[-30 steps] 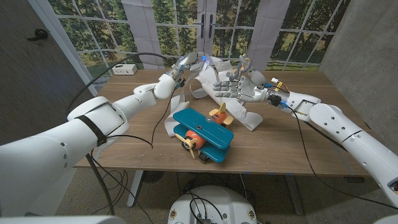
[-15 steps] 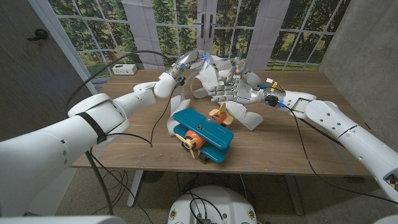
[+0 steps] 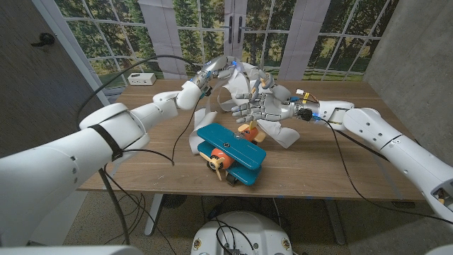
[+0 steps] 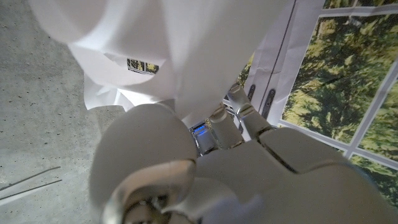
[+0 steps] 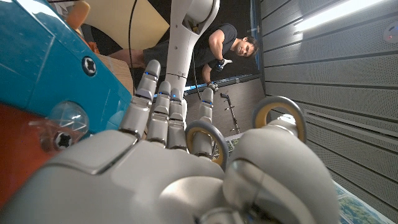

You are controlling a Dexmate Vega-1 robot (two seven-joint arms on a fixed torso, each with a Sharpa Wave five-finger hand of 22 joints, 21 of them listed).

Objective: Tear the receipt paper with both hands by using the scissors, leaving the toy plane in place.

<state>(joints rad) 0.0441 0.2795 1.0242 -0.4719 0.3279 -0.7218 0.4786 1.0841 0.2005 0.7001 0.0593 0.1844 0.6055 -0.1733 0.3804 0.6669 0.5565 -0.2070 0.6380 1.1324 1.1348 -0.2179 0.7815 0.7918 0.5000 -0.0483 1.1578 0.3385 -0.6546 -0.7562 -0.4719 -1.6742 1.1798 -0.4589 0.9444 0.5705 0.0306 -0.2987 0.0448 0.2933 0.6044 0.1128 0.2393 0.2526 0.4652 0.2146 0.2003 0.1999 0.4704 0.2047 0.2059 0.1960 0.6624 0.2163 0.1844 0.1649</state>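
- Holding the paper (image 3: 237,88) up at the far side, left hand (image 3: 221,68) grips it
- right hand (image 3: 258,106) carries scissors (image 5: 239,140), blades hidden; no cut seen; plane (image 3: 230,149) sits untouched on the surface (image 3: 318,170)

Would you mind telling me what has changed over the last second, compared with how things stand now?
The right hand, with the scissors on its fingers, has moved leftward and lower, closing in on the receipt paper above the plane. The right forearm followed it in. The left hand stays raised, holding the paper up at the far side of the table. The plane has not moved.
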